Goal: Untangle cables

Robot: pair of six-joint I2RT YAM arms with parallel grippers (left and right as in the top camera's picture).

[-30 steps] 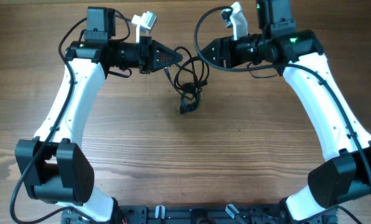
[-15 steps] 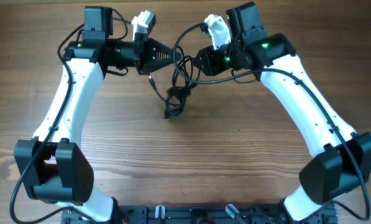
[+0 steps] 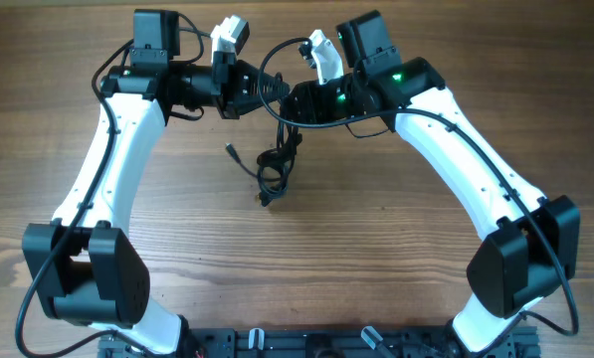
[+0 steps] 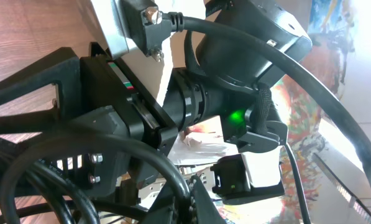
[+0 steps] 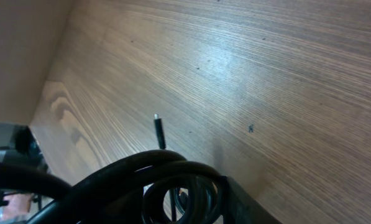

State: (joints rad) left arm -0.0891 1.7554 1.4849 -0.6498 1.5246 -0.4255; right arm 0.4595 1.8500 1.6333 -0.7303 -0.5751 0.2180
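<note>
White arms (image 3: 110, 159), black joints (image 3: 117, 283), green LED (image 3: 397, 76)

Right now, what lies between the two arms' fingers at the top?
Only the black cables: in the overhead view, the tangle's upper loops fill the narrow gap between the left fingers and right fingers.

The thin black flexible cables (image 3: 274, 164) form one knotted bunch of loose loops near the far middle of the wooden table (image 3: 376, 259). The upper strands rise off the wood and the lower loops hang above it. One small black plug end (image 3: 233, 151) sticks out to the bunch's left.
</note>
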